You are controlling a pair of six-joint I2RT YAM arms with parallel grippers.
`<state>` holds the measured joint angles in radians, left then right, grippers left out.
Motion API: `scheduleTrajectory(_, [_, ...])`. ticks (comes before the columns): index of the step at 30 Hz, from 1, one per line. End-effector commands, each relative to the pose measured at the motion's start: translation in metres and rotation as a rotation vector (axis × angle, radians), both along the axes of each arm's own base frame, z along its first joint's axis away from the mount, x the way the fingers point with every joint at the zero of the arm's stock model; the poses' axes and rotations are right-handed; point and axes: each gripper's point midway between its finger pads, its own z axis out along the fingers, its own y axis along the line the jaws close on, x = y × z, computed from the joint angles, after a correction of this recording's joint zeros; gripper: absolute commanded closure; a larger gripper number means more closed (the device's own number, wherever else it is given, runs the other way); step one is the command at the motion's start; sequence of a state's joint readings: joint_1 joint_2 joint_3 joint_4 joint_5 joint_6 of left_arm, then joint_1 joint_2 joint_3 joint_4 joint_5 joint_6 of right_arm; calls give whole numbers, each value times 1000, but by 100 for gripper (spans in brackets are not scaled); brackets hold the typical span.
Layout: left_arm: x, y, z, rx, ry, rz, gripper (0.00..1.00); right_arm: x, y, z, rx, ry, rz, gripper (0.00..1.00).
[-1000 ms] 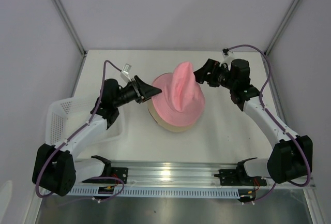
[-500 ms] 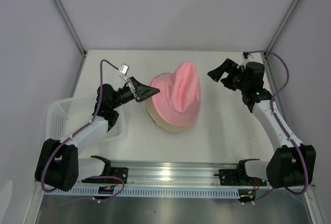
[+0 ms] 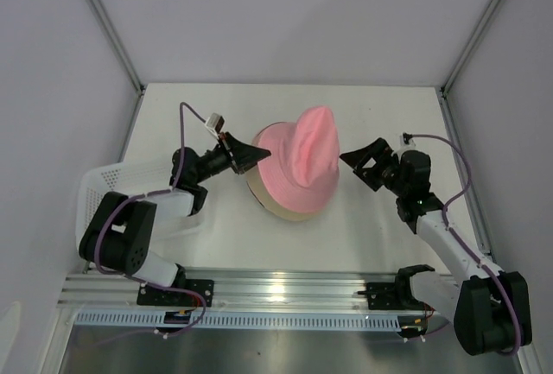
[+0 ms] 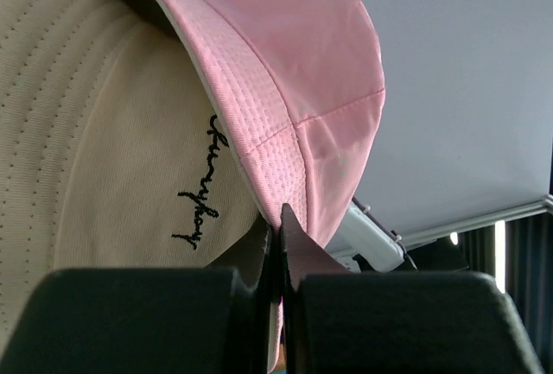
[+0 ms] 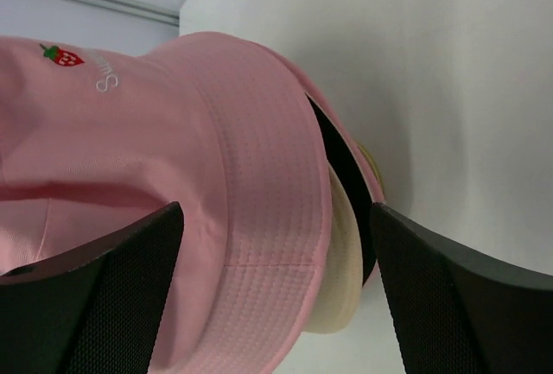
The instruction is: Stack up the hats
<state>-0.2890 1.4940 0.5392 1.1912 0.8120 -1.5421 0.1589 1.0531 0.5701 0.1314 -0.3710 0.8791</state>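
My left pincer (image 4: 281, 257) is clamped on the pink bucket hat (image 3: 302, 162) brim; right pincer (image 3: 359, 165) gapes wide just beside it.

white basket (image 3: 102, 182) at left table edge | white table (image 3: 380, 123) | metal rail (image 3: 285, 289) at near edge

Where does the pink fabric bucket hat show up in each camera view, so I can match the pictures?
Top external: the pink fabric bucket hat sits at picture centre, crown peaked up, topping the stack.
Left wrist: it fills the upper middle, its brim pinched in the left gripper.
Right wrist: it fills the left half, with strawberry embroidery at top left.
Shared landmark: the beige fabric hat directly beneath it.
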Motion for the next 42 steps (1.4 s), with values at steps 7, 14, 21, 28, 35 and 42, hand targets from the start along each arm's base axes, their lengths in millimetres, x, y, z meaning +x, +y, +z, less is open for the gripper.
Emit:
scheduleTrajectory(7, [-6, 19, 23, 166, -232, 163, 99, 1, 12, 26, 151, -117, -101, 16])
scheduleTrajectory(14, [-7, 40, -4, 381, -197, 288, 99, 3, 23, 9, 176, -78, -85, 19])
scheduleTrajectory(21, [-8, 46, -40, 443, -140, 305, 99, 7, 40, 6, 210, -79, -35, 21])
scheduleTrajectory(28, [-13, 50, -57, 459, -124, 318, 99, 10, 54, 6, 237, -71, 1, 23])
scheduleTrajectory(35, [-14, 51, -62, 469, -116, 314, 99, 8, 56, 21, 264, -97, 11, 32])
scheduleTrajectory(42, [-13, 48, -66, 467, -107, 297, 99, 8, 41, 27, 204, -115, -63, 36])
